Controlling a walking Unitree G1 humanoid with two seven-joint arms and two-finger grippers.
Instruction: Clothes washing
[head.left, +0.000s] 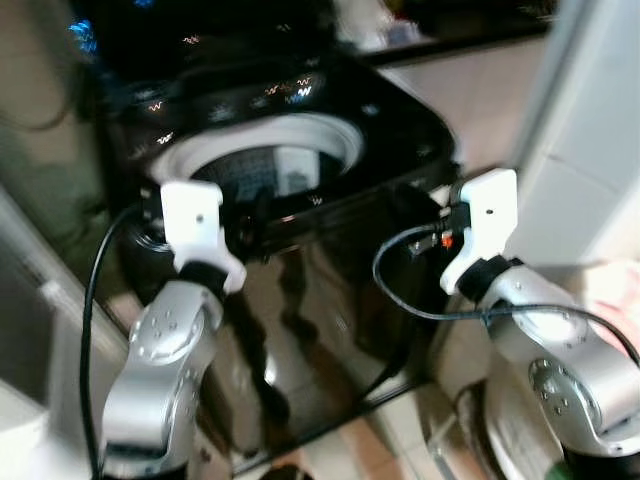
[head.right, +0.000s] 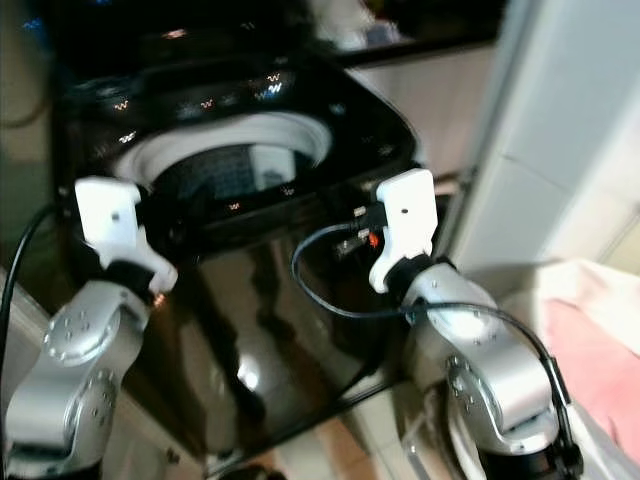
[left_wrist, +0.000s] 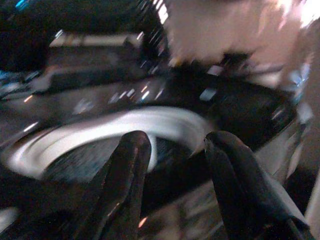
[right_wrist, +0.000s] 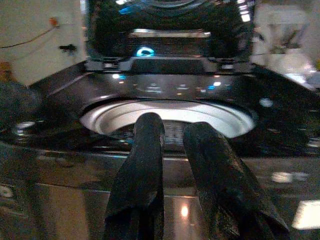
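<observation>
A glossy black top-loading washing machine (head.left: 300, 250) stands lid-up, its round white-rimmed drum (right_wrist: 167, 117) exposed. Left gripper (left_wrist: 172, 150) and right gripper (right_wrist: 172, 132) hover at its front edge, fingers apart, empty.

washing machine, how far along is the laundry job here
Done: the black washing machine stands with its lid up and its drum open. In hand: nothing. The left gripper and the right gripper hang at the machine's front edge, fingers apart with nothing between them. Left: loading clothes; a pink cloth lies to the robot's right. Whether clothes are in the drum can't be made out.
</observation>
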